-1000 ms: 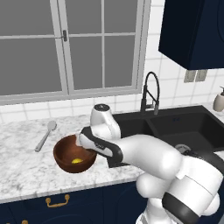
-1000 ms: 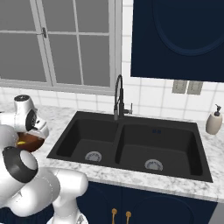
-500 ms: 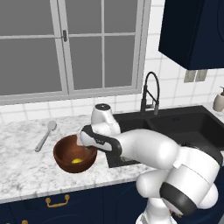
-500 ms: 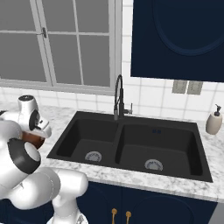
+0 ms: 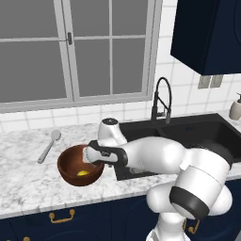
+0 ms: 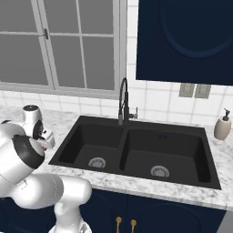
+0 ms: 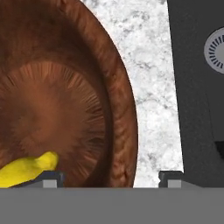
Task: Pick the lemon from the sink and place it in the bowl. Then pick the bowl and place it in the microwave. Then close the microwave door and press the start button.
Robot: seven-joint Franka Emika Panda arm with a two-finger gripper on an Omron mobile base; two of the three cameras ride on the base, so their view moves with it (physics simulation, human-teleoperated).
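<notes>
Reddish-brown glossy wooden bowl stands on the counter just left of the black sink, small yellow lemon inside. Gripper straddles its near rim, jaws apart. Stiff, probably slippery: pinch the rim wall firmly.

Glossy white rounded arm — dark joint bands.

Yellow lemon lies inside upright reddish-brown bowl on the counter beside black sink
</notes>
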